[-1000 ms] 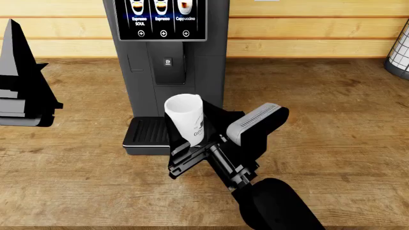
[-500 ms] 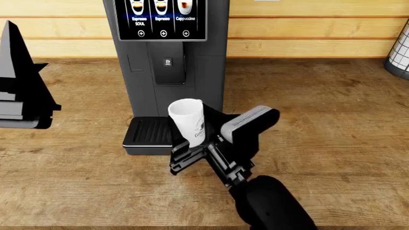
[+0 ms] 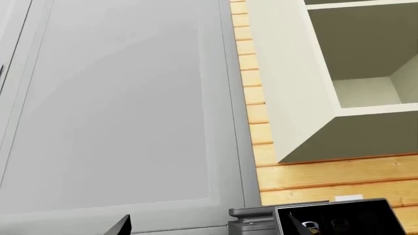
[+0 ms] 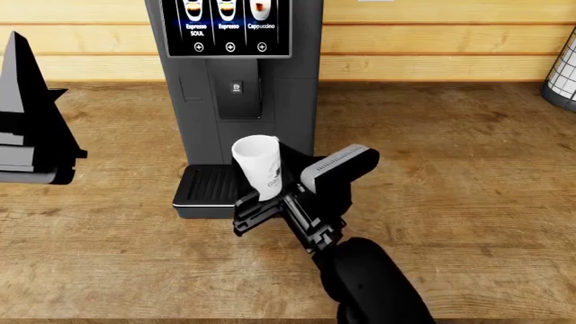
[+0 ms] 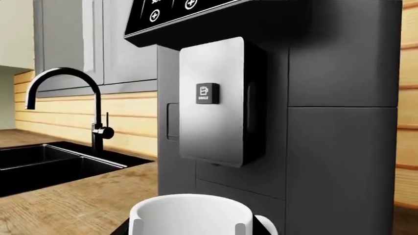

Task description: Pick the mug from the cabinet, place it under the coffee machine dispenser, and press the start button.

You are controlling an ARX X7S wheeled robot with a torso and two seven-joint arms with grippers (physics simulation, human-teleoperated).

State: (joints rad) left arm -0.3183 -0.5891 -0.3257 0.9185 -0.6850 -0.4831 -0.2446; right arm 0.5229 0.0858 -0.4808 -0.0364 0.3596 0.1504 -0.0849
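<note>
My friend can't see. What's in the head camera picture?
The right gripper holds the mug, white, at the ribbed tray, just right of the coffee machine dispenser. The left gripper waits far left over the wooden counter.

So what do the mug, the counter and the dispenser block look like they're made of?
The mug looks like glazed ceramic or plain plastic: smooth, opaque white with a small dark print. The counter looks like wood, with brown grain and plank seams, in a matte finish. The dispenser block looks like brushed metal or satin plastic: grey with a soft sheen. Being renders, none of this is certain.
</note>
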